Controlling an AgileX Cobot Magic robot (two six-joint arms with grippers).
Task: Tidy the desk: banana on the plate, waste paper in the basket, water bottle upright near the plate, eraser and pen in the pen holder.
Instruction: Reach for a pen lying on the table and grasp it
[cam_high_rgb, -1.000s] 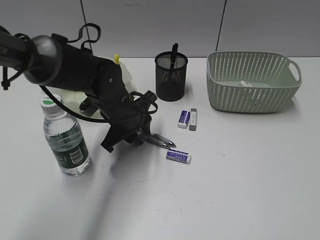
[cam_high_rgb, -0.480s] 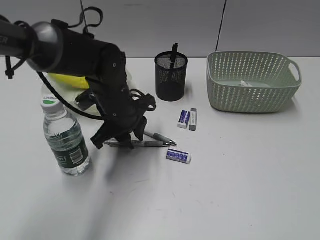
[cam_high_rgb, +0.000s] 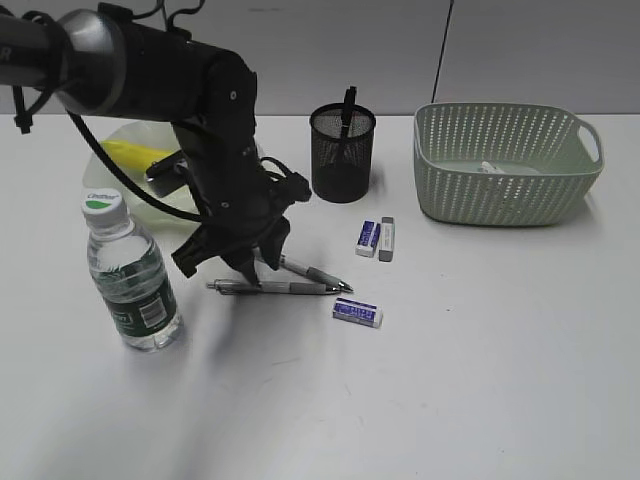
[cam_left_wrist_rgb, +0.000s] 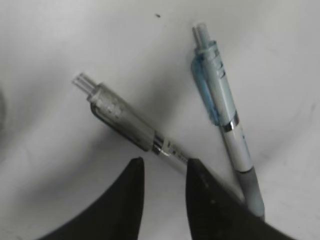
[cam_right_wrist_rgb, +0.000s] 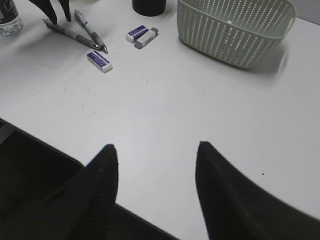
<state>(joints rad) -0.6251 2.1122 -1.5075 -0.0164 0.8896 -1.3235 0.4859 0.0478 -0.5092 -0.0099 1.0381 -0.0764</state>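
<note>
- Pens: grey pen (cam_high_rgb: 272, 287) lies flat on the desk (cam_high_rgb: 450, 380) right under my left gripper (cam_high_rgb: 222, 262), blue pen (cam_left_wrist_rgb: 227, 115) just beside it, both outside the pen holder (cam_high_rgb: 342, 155).
- Left gripper: fingers (cam_left_wrist_rgb: 207, 200) partly open, nothing held; in the wrist view they sit over the grey barrel, I judge lining up a pinch.
- Right gripper (cam_right_wrist_rgb: 155, 165): open, empty, parked well clear so it stays out of the way.

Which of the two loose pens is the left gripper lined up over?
The clear grey pen: its barrel runs between the left gripper fingertips. The blue-clipped pen lies beside them.
</note>
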